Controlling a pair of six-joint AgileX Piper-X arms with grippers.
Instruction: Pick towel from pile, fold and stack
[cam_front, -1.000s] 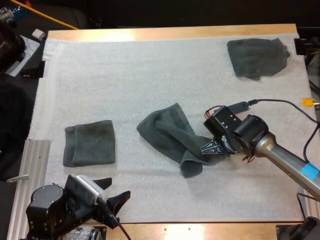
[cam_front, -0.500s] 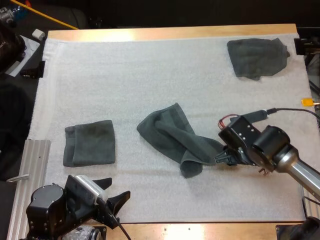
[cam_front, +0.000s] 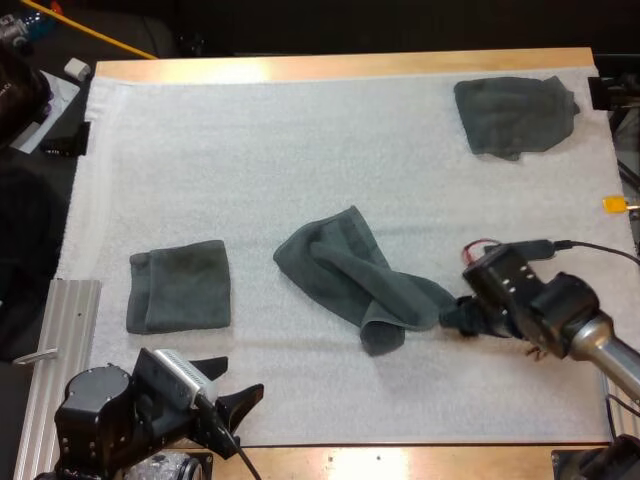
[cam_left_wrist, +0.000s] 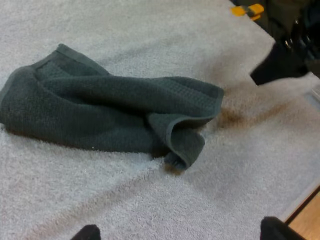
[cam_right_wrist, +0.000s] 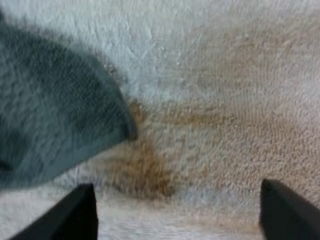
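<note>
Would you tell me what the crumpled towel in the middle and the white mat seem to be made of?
The crumpled towel looks like soft terry or microfibre cloth: matte dark grey-green, nubbed, with a stitched hem, slumping in loose folds. The white mat seems to be a fleecy or foam sheet, matte with a pebbly grain; which one is unclear.

A white mat (cam_front: 300, 150) covers most of the pale wooden table (cam_front: 350, 66).
</note>
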